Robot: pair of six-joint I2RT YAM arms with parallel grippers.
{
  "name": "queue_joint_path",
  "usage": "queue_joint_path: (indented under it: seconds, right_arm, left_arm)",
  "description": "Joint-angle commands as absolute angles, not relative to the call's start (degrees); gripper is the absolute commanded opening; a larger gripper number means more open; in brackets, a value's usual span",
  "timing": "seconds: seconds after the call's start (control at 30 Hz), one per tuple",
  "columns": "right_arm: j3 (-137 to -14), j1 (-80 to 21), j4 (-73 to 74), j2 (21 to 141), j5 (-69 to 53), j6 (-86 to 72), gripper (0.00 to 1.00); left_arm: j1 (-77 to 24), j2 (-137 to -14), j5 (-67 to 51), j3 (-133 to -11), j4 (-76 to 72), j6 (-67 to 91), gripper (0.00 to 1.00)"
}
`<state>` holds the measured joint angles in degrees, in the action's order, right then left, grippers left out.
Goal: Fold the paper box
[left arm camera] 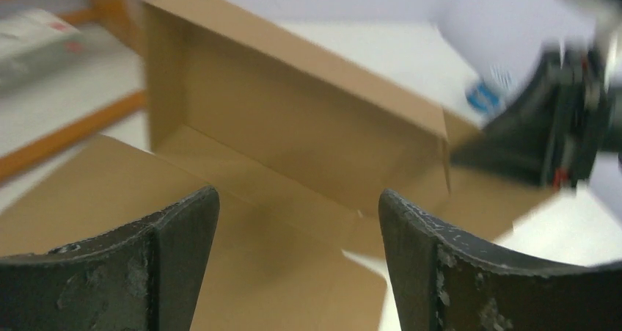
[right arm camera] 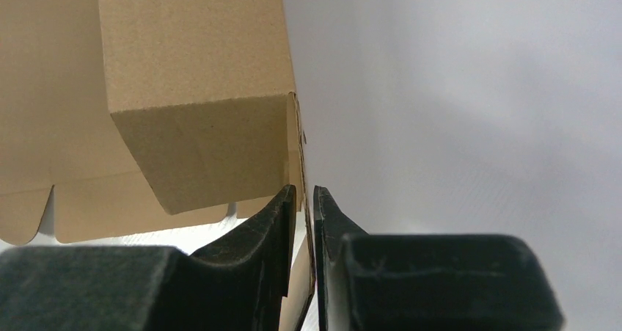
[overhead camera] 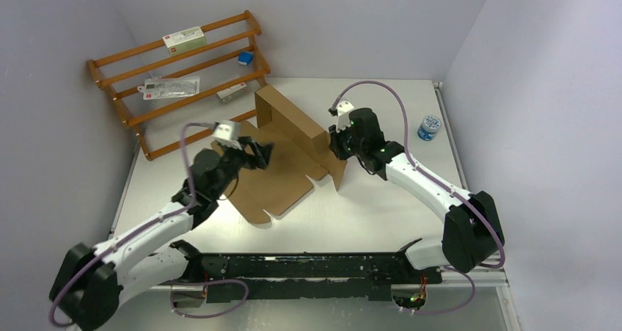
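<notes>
Brown, matte, corrugated paper box (overhead camera: 290, 166)

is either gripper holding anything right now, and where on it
The right gripper pinches the paper box by the thin edge of an upright side flap. The left gripper is open, holding nothing.

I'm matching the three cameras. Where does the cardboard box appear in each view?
Top external: cardboard box at centre, between both arms.
Left wrist: cardboard box fills the middle, beyond the open left gripper.
Right wrist: upper left; right gripper pinches its edge.
Shared landmark: the box's raised wall.
</notes>
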<state>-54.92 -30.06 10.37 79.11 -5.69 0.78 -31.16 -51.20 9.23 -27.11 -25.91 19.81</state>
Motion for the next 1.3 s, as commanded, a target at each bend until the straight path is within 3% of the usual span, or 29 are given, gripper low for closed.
queue_joint_path:
  seconds: [0.0,0.27,0.57,0.87,1.27]
  right_arm:
    - [-54.8,-30.1,9.1,78.3,-6.9,2.5,0.20]
    - [-54.3,-30.4,8.4,78.3,-8.3,2.5,0.20]
    - [-54.2,-31.0,8.7,77.2,-8.3,3.1,0.20]
    - [-54.2,-31.7,8.7,76.9,-9.3,3.2,0.21]
    - [-54.5,-31.9,8.8,77.1,-9.8,3.3,0.21]
  left_arm:
    - [-37.3,-59.0,-1.6,-25.3,-33.7,11.1,0.83]
    - [-48.1,-73.1,5.1,-20.2,-51.9,5.3,0.85]
    - [-53.4,-96.2,12.4,-23.9,-73.6,1.7,0.87]
    - [-56.2,-106.9,14.1,-31.4,-72.3,0.7,0.88]
    - [-56.3,-111.8,17.7,-34.8,-64.9,-2.1,0.87]
